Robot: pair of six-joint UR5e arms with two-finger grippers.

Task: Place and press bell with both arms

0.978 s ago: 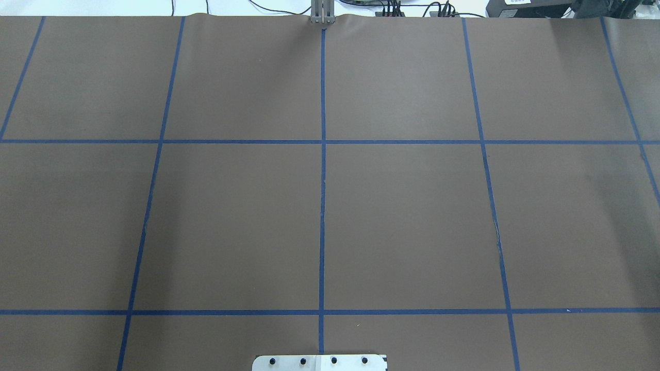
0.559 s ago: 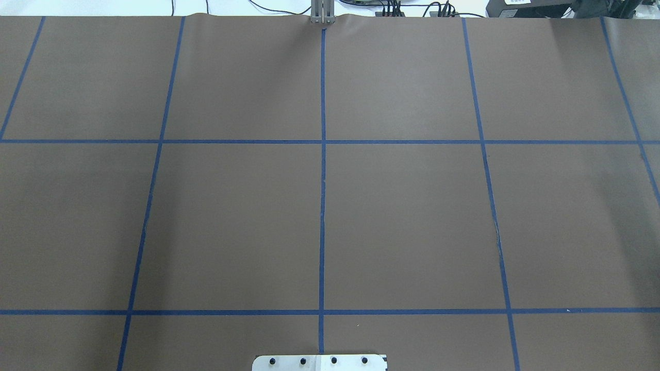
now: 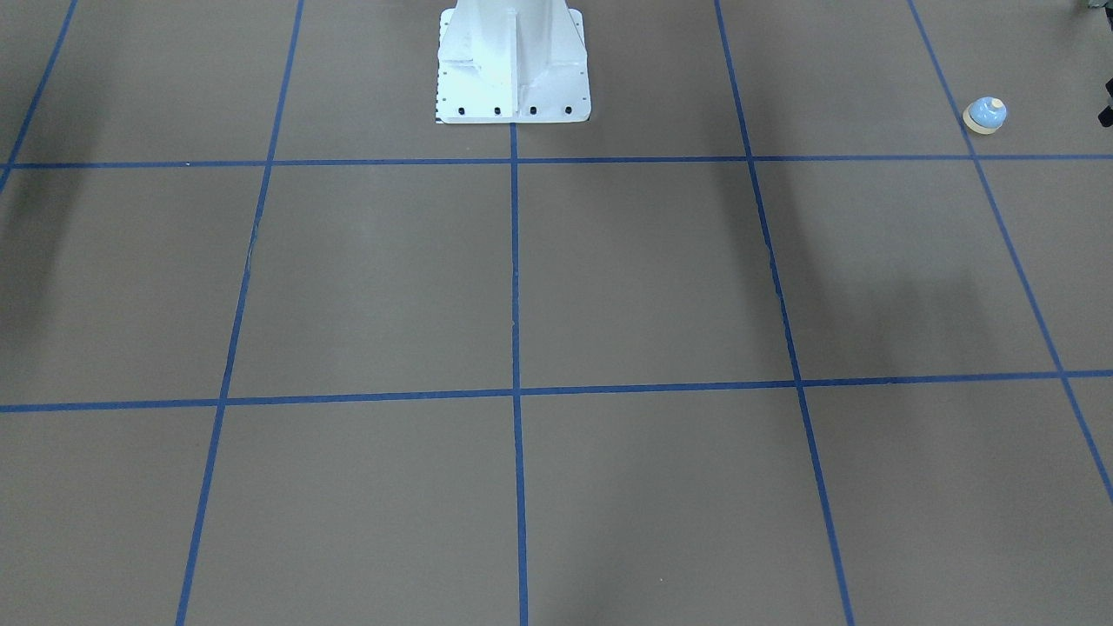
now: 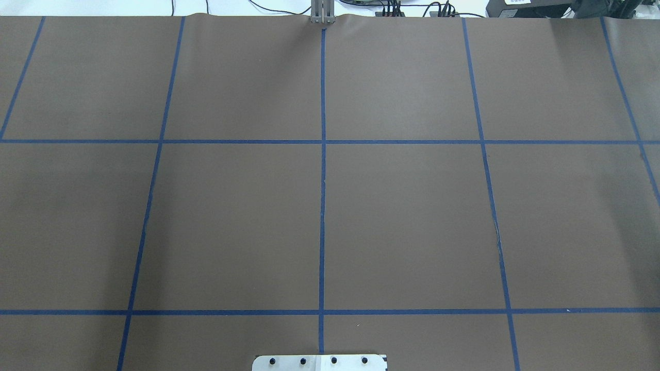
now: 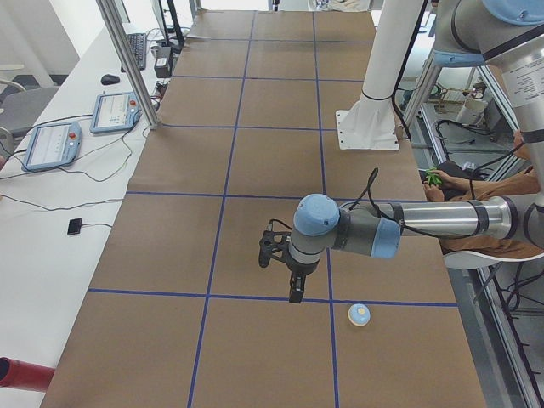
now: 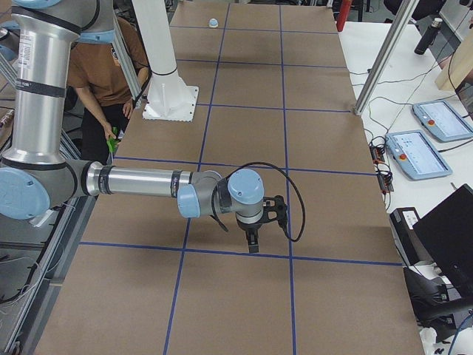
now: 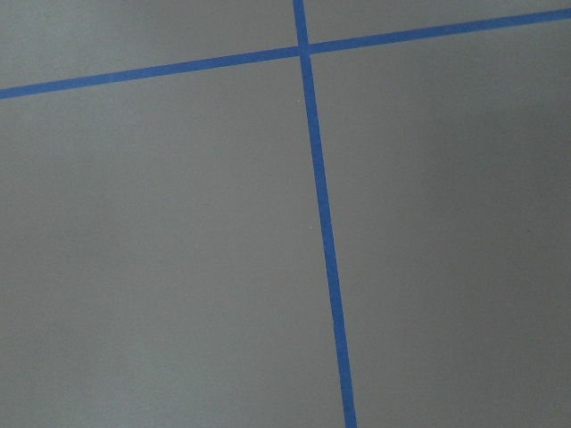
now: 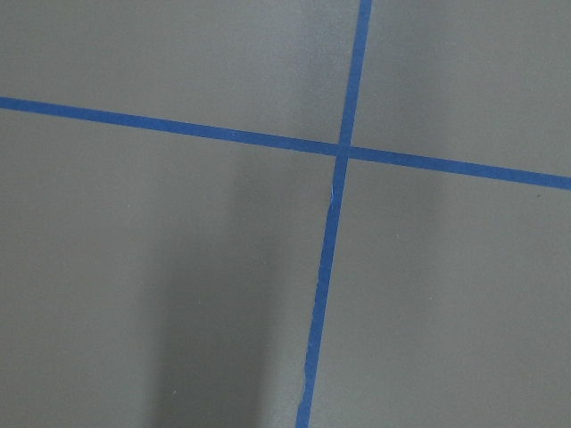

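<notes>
The bell (image 3: 985, 115), a small light-blue dome on a cream base, stands upright on the brown table near the robot's left end. It also shows in the exterior left view (image 5: 359, 315) and far off in the exterior right view (image 6: 213, 23). My left gripper (image 5: 295, 296) hangs fingers-down above the table, a short way from the bell and apart from it. My right gripper (image 6: 253, 247) hangs fingers-down over the other end of the table, far from the bell. I cannot tell whether either gripper is open or shut. Both wrist views show only bare table.
The white pedestal base (image 3: 513, 65) stands at the robot's edge of the table. Blue tape lines (image 4: 323, 180) divide the brown surface into squares. A seated person (image 6: 103, 70) is beside the pedestal. Tablets (image 5: 51, 144) and cables lie along the operators' side.
</notes>
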